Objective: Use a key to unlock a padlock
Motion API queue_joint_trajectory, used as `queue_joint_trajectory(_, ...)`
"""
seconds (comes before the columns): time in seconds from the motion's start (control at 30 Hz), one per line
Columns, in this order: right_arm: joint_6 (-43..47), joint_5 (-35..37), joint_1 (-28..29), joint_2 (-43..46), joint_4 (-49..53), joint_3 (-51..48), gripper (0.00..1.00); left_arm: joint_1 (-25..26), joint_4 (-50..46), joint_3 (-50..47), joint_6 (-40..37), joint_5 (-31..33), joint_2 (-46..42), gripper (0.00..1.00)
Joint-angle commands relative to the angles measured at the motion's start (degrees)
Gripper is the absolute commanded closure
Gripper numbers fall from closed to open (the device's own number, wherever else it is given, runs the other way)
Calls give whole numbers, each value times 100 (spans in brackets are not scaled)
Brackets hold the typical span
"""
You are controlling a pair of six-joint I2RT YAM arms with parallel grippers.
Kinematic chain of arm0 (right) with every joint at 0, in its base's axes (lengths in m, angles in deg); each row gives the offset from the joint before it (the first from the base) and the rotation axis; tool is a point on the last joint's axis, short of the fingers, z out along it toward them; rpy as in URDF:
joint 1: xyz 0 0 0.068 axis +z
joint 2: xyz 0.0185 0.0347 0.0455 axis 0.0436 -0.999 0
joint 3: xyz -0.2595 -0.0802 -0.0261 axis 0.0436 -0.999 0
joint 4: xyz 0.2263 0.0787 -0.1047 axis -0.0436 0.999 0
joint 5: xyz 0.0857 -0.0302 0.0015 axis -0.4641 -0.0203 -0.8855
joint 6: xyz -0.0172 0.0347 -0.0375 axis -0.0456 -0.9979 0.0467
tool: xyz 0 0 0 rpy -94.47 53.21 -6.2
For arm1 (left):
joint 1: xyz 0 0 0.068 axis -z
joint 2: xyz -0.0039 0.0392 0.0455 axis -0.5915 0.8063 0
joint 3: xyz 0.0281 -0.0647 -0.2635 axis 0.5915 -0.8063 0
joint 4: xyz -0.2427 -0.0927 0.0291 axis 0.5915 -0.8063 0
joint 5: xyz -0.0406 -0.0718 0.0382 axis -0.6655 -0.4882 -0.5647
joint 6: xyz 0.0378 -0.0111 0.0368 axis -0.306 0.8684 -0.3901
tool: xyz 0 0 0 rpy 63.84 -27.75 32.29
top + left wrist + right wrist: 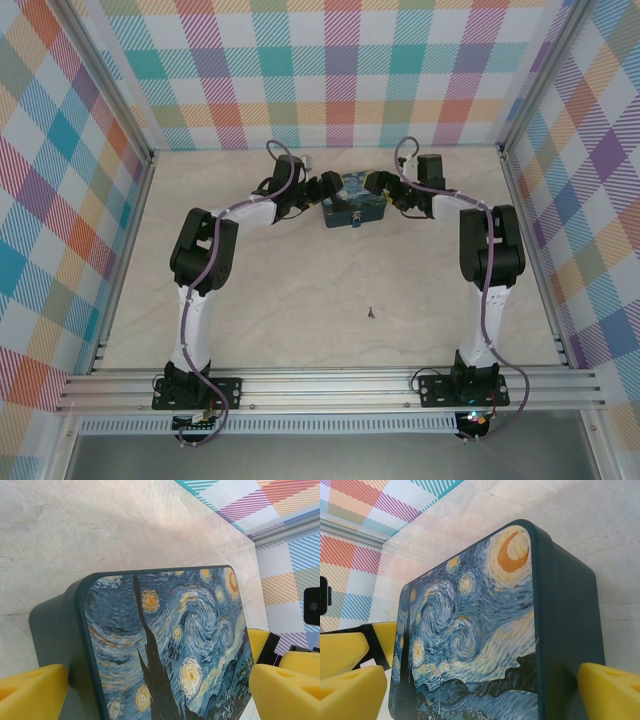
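Left end effector (pixel 160 700) and right end effector (pixel 480 695) each straddle one end of the rectangular blue-and-yellow night-sky painted tin (pixel 354 203), jaws wide, probably to steady it; contact unclear. The tiny blue padlock (pixel 357 222) seems to sit at the tin's near face, between them. The thin dark grey metal key (pixel 371 312) lies on the pale desk (pixel 290 330), well apart from both.

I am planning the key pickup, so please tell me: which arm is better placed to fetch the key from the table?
Probably the right. The key lies right of centre, nearer that arm's base. The right gripper and the left gripper both stand open at the tin, so neither is clearly free.
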Motion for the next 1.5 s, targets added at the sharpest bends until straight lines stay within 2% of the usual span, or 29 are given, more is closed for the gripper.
queue_joint_trajectory(0.0, -71, -540, 126, 101, -343, -130, 4, 35, -184, 133, -32, -94, 9, 7)
queue_joint_trajectory(0.27, -186, -821, 315, 425, -731, -734, 5, 38, -214, -61, -111, -103, -219, 8)
queue_joint_trajectory(0.53, -169, -845, 666, 904, -1162, -1495, 5, 38, -78, -665, -154, -124, -632, 9)
queue_joint_trajectory(1.07, -366, -69, 1819, 2300, -1348, -3126, 4, 140, 307, -2777, -152, 121, -2263, 7)
queue_joint_trajectory(1.2, -340, 87, 1959, 2500, -1103, -3286, 3, 135, 188, -3075, -330, 470, -2567, 3)
queue_joint_trajectory(1.3, -192, 496, 1959, 2779, -624, -3377, 2, 79, -102, -3068, -549, 709, -2765, 0)
queue_joint_trajectory(1.47, 284, 1360, 1962, 3611, 956, -3355, 2, -165, -577, -3080, -917, 1114, -3351, 0)
